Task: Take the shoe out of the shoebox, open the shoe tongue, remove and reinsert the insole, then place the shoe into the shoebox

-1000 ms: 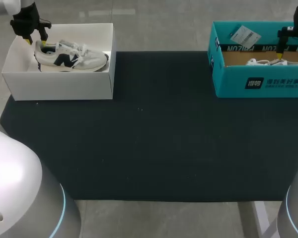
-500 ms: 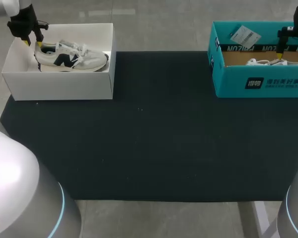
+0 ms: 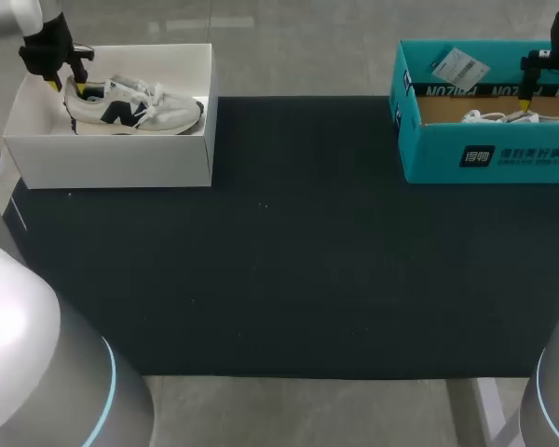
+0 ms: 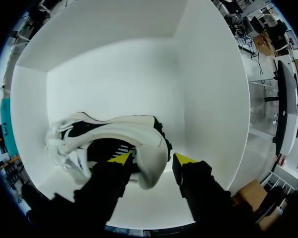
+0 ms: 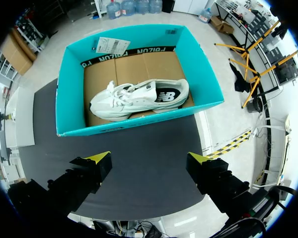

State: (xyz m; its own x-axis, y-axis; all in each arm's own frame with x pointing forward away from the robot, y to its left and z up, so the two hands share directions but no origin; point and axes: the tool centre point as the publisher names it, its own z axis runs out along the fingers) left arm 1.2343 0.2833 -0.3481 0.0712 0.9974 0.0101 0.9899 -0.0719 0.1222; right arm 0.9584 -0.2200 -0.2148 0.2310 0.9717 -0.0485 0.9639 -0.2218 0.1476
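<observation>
**Head view: barely at step one**

The white-and-black sneaker (image 3: pixel 135 107) lies inside the white cardboard shoebox (image 3: pixel 121 154), with the left gripper (image 3: pixel 67 86) at its heel.

Left wrist view: fingers spread astride the heel, no pinch.

Right wrist view: right gripper (image 5: pixel 149 161) spread wide, well apart from that shoebox.

Every step's left, I reckon.

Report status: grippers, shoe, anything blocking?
Left gripper at shoe heel, inside white shoebox; grip unconfirmed. Right gripper open over teal box with second shoe. Shoe not yet lifted. Nothing blocking.
</observation>
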